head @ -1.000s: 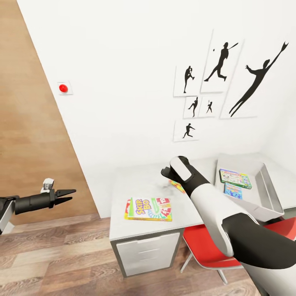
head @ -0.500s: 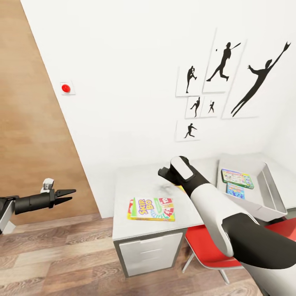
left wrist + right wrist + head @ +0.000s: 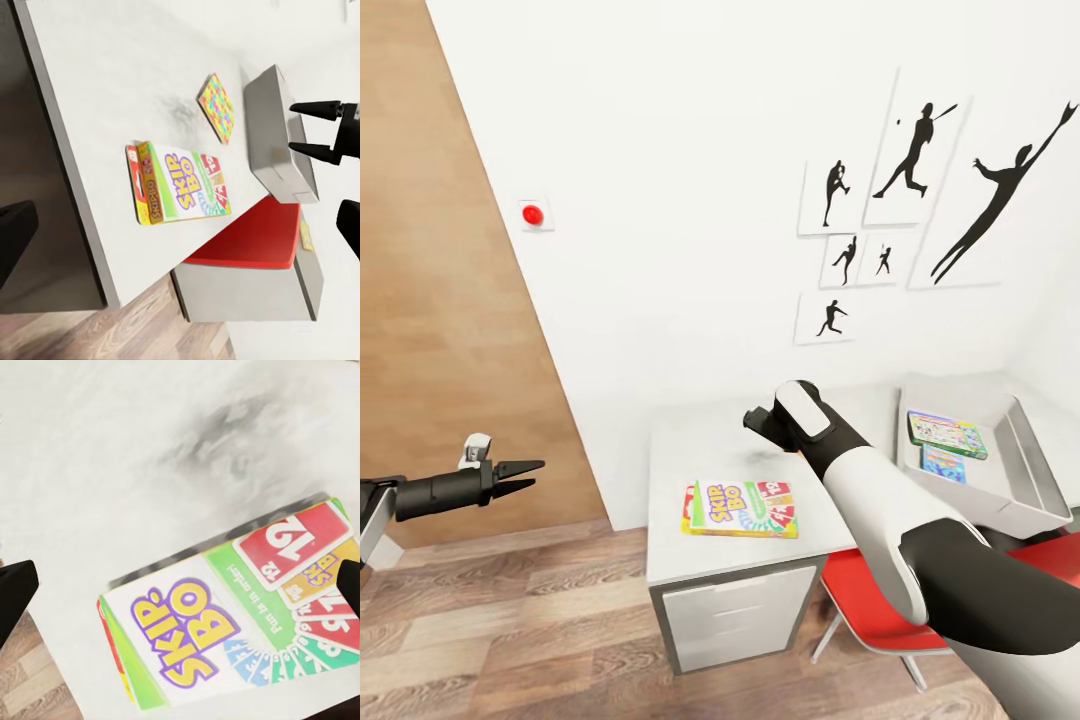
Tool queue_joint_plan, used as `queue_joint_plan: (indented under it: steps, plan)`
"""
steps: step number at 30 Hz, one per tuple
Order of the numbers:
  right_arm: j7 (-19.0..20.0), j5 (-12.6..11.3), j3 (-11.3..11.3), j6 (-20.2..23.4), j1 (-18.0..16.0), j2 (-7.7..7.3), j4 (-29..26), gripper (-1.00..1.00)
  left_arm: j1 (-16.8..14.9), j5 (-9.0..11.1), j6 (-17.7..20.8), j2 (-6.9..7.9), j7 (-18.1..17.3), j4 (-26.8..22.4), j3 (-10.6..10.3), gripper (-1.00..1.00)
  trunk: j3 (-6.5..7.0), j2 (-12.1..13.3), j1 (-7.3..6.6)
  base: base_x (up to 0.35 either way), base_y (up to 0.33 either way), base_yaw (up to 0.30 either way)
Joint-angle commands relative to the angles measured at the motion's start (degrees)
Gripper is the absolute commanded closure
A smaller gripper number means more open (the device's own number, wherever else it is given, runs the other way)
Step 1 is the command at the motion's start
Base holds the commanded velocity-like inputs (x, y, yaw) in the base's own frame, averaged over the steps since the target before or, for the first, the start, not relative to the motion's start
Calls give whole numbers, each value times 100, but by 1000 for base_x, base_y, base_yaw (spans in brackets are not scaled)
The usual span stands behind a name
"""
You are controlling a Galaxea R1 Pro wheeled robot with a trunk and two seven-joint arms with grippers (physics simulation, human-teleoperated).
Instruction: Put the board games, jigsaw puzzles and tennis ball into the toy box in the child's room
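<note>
right gripper (image 3: 180, 585) hangs wide open and empty right over the skip-bo box (image 3: 740, 509), box long axis along the table (image 3: 690, 450) front; left gripper (image 3: 520, 476) far off, wide open, empty.

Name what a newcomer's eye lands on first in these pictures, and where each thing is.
The bright Skip-Bo box lies flat near the front edge of the pale table, right under the right gripper, which hangs above it. Two more game boxes sit inside the grey toy box at the table's right end. Black athlete silhouettes hang on the white wall above.
</note>
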Motion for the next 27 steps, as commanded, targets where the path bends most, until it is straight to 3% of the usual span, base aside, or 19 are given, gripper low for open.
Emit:
queue_joint_plan:
  steps: [1,6,12,27]
  plan:
    - [-34,-21,11,12,-7,0,1,-100,-3,16,52,0,-9,1,-1,-100,-13,-12,4,0,108,0]
    - [-57,-19,-9,-214,4,0,161,-100,-2,24,54,-7,-9,1,-1,-100,-13,-12,4,0,42,0]
    - [-78,-25,-160,-678,18,0,810,-100,-3,31,62,-3,-9,1,-1,-100,-13,-12,4,0,8,0]
    - [-40,-15,-286,-801,20,0,974,-100,-4,32,63,2,-14,1,-1,-100,-13,-12,4,0,0,0]
